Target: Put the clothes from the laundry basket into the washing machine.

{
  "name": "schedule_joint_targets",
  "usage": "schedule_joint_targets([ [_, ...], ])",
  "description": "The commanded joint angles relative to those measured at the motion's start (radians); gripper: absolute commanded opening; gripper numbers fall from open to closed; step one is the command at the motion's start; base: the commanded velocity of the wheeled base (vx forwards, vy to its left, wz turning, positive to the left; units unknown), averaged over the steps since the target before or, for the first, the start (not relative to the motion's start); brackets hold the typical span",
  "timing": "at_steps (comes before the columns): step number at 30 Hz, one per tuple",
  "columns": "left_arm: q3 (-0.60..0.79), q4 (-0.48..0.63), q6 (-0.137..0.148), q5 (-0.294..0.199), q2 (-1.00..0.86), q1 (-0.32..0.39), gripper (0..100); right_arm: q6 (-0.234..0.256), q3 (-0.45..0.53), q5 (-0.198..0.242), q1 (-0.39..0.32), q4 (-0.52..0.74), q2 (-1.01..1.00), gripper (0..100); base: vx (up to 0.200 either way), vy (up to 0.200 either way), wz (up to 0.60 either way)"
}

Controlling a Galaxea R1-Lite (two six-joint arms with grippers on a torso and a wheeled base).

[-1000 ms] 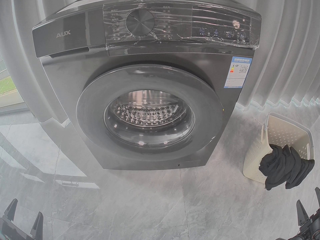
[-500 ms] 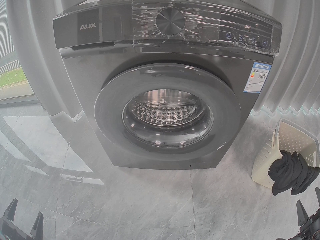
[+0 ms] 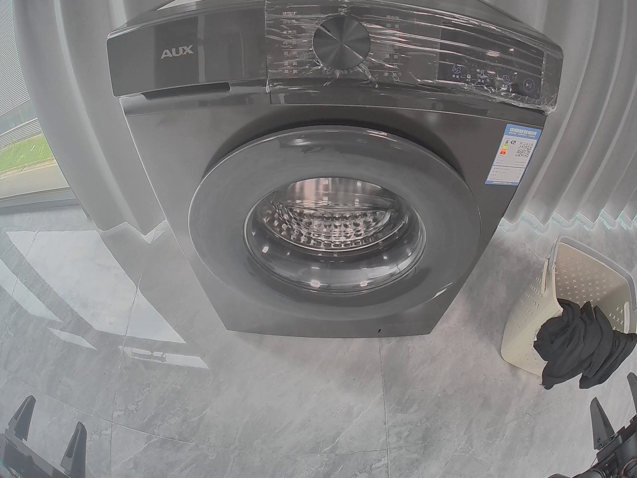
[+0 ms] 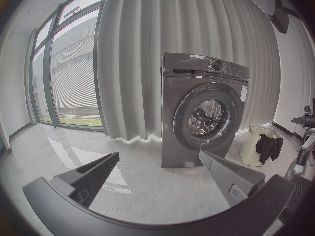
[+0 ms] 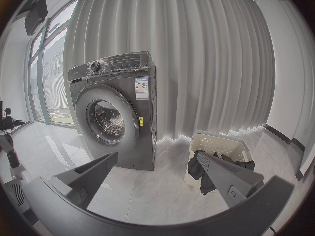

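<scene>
Left tool (image 3: 53,414) sits at 7 o'clock in the head view and right tool (image 3: 614,393) at 5 o'clock, both spread wide and gripping nothing. One grey washing machine (image 3: 318,134) stands ahead. At its 4 o'clock is one cream perforated laundry basket (image 3: 524,320), with one bundle of black clothes (image 3: 580,343) draped over its rim. Left wrist view: tool gaping above the floor (image 4: 147,187). Right wrist view: tool gaping, basket near the machine.

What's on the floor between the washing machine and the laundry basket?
Nothing: the head view shows bare floor tile from washing machine to laundry basket.
</scene>
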Motion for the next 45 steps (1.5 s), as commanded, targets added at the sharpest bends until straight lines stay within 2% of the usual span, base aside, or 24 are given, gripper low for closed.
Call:
schedule_joint_targets([
  [1,0.018,-0.002,-0.002,0.000,-0.015,0.000,100,0.000,0.018,0.000,0.001,0.000,-0.008,100,0.000,0.000,0.00],
  [25,0.018,-0.002,-0.003,0.002,-0.015,0.000,100,0.001,0.018,0.000,0.001,0.000,-0.008,100,0.000,0.000,0.00],
  [29,0.018,0.000,0.000,0.003,-0.015,0.000,100,-0.013,0.018,0.005,-0.002,0.000,-0.006,100,0.150,0.000,0.00],
  [40,0.018,0.000,-0.002,0.002,-0.015,0.000,100,-0.016,0.018,0.009,-0.002,-0.002,-0.010,100,0.000,0.000,0.00],
  [41,0.018,-0.002,-0.002,0.002,-0.015,0.000,100,-0.019,0.008,0.020,0.000,-0.017,-0.013,100,0.000,0.000,0.00],
  [43,0.018,0.000,0.000,0.002,-0.015,0.000,100,-0.013,-0.073,0.040,0.003,-0.046,-0.006,100,0.000,0.000,0.00],
  [45,0.018,-0.002,-0.005,0.003,-0.015,0.000,100,0.000,-0.231,0.055,0.009,-0.043,0.064,100,0.000,0.000,0.00],
])
